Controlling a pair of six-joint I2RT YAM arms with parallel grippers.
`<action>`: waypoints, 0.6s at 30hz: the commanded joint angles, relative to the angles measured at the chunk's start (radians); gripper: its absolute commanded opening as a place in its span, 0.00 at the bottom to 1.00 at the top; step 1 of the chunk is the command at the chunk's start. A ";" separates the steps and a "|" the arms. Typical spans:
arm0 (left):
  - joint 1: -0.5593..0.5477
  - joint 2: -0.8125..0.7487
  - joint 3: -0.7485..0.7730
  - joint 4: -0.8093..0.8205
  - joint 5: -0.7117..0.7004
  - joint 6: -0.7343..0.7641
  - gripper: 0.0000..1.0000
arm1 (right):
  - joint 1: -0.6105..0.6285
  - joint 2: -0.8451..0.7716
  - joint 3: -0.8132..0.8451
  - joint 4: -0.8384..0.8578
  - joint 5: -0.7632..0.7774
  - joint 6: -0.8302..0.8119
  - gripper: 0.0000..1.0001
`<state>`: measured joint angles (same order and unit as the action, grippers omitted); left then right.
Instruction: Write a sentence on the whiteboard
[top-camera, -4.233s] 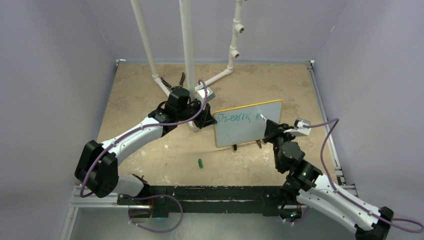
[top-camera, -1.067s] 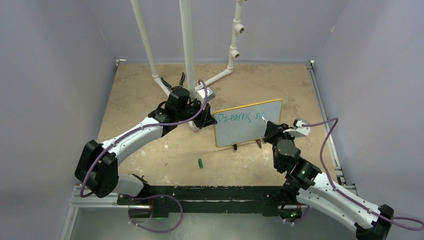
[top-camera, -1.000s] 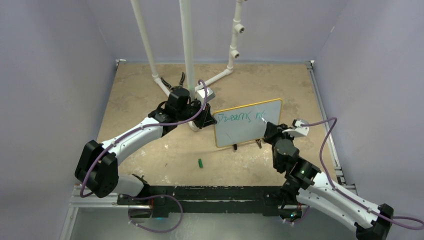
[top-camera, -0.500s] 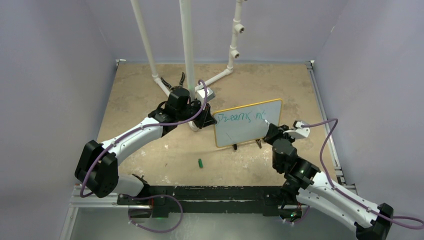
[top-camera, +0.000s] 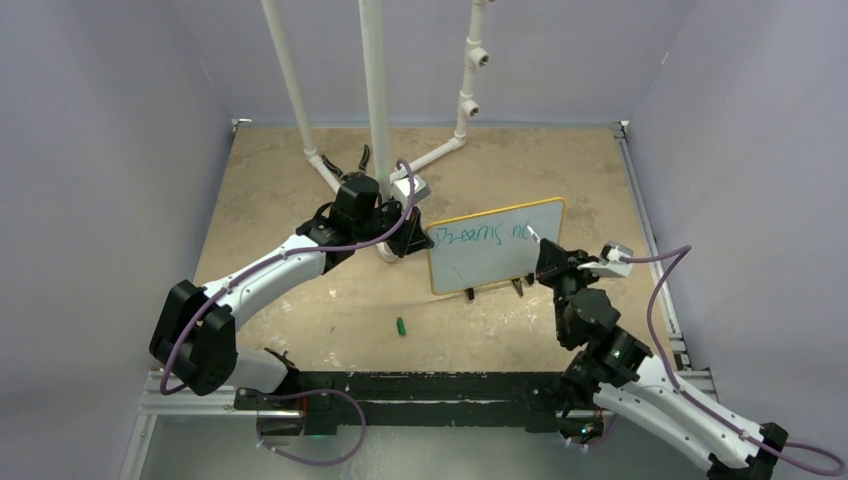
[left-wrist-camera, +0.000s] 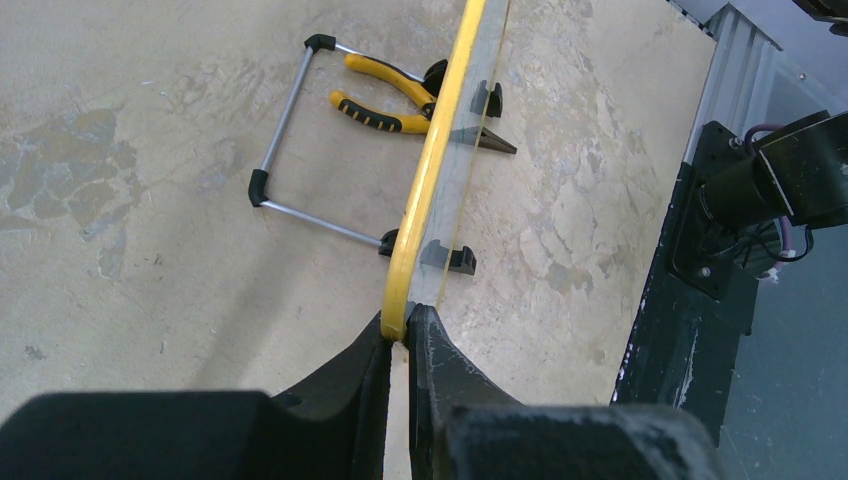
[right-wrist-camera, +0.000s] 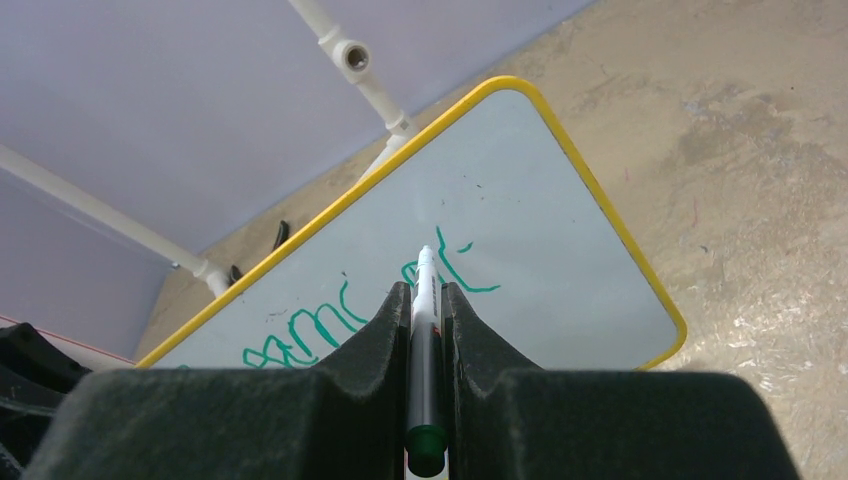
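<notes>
My left gripper (left-wrist-camera: 402, 325) is closed on the left edge of the whiteboard (left-wrist-camera: 440, 130), its two black fingers pinching the yellow rim between them. The whiteboard stands upright on its small black feet on the counter (top-camera: 300, 180), toward the right of the middle, tilted back a little. Just behind it, in the left wrist view, lie yellow-handled pliers (left-wrist-camera: 385, 95) and a thin metal frame (left-wrist-camera: 288, 115) with black corners.

My right gripper (right-wrist-camera: 425, 295) is clamped around a marker (right-wrist-camera: 424, 340), which runs straight out between the fingers with its white tip pointing at the face of the whiteboard. The tip sits by the last green strokes, in the upper right part of the board; I cannot tell whether it actually presses on the surface.

The sentence (top-camera: 480, 235) runs along the top of the whiteboard in thin green handwriting, "Dreams" followed by a couple more letters.

A small green object (top-camera: 400, 326) lies on the counter in front of the board, well apart from both arms. White pipes (top-camera: 375, 100) rise behind my left arm.
</notes>
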<state>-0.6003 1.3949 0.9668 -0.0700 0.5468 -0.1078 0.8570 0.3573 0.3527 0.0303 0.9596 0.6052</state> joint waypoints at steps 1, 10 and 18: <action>0.015 -0.019 -0.011 0.027 -0.023 0.027 0.00 | -0.001 0.054 0.011 0.077 -0.010 -0.061 0.00; 0.016 -0.020 -0.011 0.027 -0.022 0.028 0.00 | -0.001 0.092 0.026 0.051 0.022 -0.035 0.00; 0.015 -0.020 -0.010 0.027 -0.022 0.027 0.00 | -0.001 0.126 0.033 0.024 0.055 -0.002 0.00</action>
<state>-0.6003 1.3949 0.9668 -0.0700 0.5468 -0.1081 0.8570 0.4591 0.3531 0.0616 0.9661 0.5823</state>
